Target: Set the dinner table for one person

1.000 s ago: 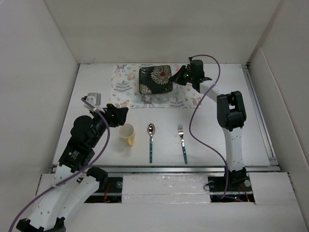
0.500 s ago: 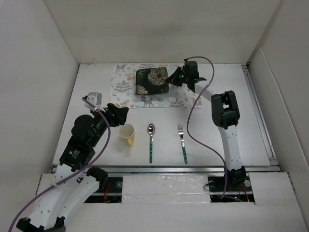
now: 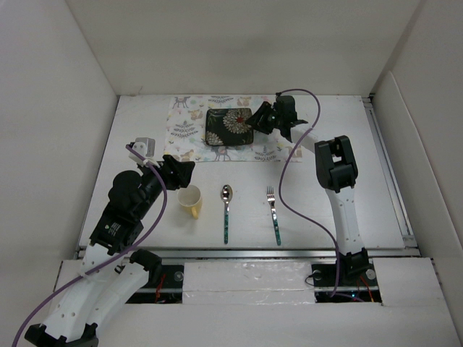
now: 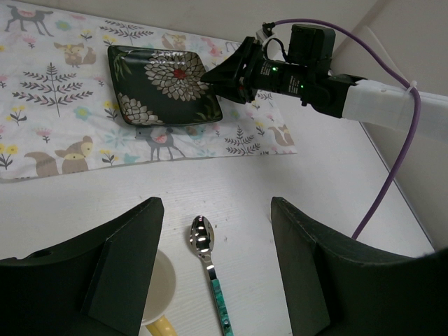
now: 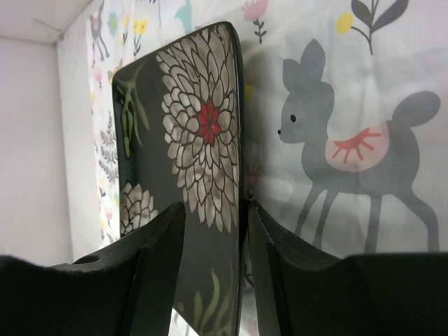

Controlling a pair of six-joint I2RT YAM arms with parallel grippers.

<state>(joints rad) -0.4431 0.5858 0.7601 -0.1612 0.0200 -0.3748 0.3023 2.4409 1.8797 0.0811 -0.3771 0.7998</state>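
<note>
Near the far edge of the white tabletop (image 3: 325,210), the right claw (image 3: 253,121) was opening at the right rim of the dark square floral plate (image 3: 226,127), which stretched leftward from it.

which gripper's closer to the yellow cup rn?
Left. The left gripper hangs open just beside the cup, on its far-left side; the right gripper is far off, opening at the plate rim.
</note>
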